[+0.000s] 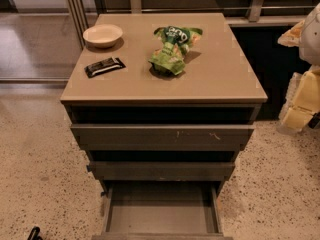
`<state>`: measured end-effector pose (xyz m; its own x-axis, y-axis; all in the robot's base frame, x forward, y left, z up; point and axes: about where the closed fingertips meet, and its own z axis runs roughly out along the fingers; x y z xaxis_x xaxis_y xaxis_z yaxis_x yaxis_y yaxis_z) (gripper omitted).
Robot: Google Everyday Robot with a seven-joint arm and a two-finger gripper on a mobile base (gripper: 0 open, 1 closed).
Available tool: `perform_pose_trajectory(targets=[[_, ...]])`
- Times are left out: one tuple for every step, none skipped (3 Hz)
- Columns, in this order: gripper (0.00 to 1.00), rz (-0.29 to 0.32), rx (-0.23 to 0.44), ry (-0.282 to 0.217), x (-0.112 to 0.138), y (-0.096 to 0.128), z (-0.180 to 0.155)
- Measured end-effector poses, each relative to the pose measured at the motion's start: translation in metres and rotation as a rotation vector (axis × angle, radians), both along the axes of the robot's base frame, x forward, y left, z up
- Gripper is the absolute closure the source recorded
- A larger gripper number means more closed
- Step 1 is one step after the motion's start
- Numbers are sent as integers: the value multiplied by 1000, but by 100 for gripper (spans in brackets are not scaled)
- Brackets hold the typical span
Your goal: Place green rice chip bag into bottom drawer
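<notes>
The green rice chip bag (173, 50) lies crumpled on the top of the grey-brown cabinet (220, 79), right of its middle. The bottom drawer (161, 211) is pulled open at the foot of the cabinet, and its inside shows bare. My gripper (302, 100), pale yellow and white, hangs at the right edge of the view. It is beside the cabinet and well to the right of the bag, touching neither.
A small black wrapped bar (104, 66) and a pale round bowl (102, 35) sit on the left of the cabinet top. The two upper drawers (162, 136) stand slightly pulled out. Speckled floor lies on both sides. A railing (257, 1) runs behind.
</notes>
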<state>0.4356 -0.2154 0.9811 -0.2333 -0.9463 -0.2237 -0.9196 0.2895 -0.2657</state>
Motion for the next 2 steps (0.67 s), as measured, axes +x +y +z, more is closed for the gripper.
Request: perform_pose_trajectory(targets=[[0, -67, 113, -18, -1, -6, -17], [0, -128, 262, -49, 9, 8, -29]])
